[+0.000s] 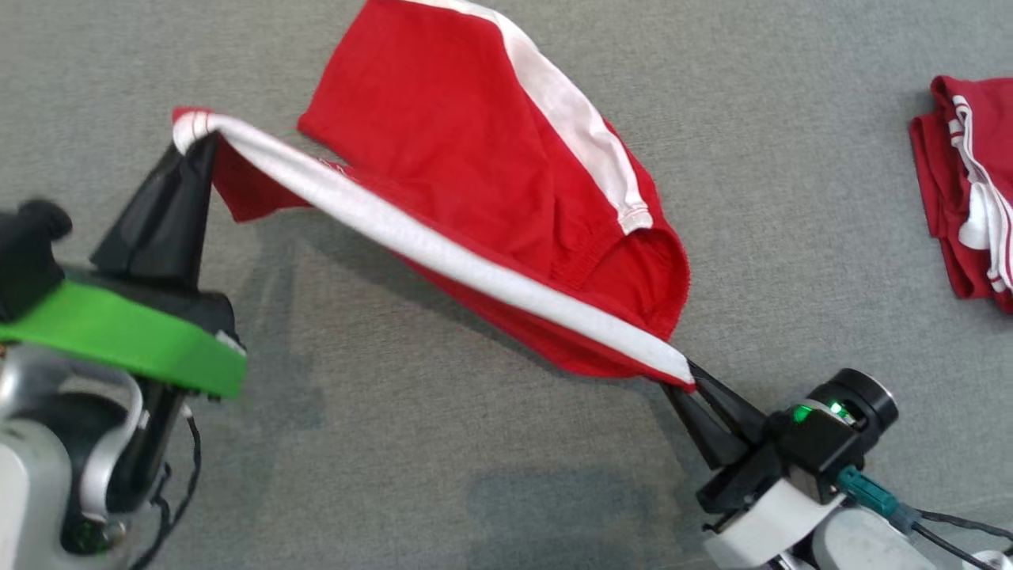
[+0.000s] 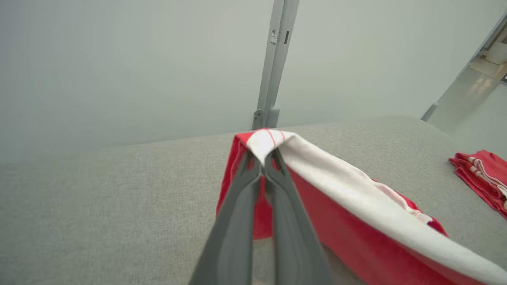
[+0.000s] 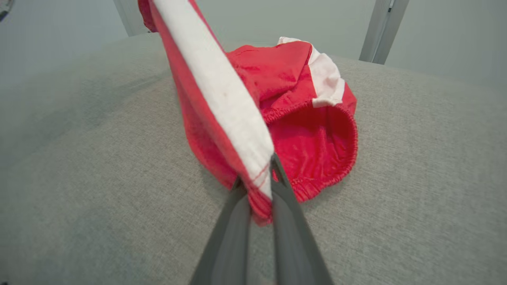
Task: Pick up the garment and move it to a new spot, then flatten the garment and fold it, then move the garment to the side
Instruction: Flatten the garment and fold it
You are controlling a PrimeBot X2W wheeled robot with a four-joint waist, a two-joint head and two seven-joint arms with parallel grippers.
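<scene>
A pair of red shorts with white side stripes [image 1: 475, 158] hangs stretched between my two grippers above the grey surface. My left gripper [image 1: 198, 142] is shut on one end of a white stripe [image 2: 263, 152], held high at the left. My right gripper [image 1: 687, 380] is shut on the other end of that stripe [image 3: 259, 186], lower at the right. The rest of the shorts [image 3: 309, 118], with the elastic waistband open, trails down onto the surface behind the stripe.
A second red and white garment [image 1: 969, 190] lies folded at the right edge of the grey fabric surface [image 1: 443, 475], and it is also in the left wrist view [image 2: 481, 174]. Pale walls and a grey post [image 2: 275, 59] stand behind the surface's far edge.
</scene>
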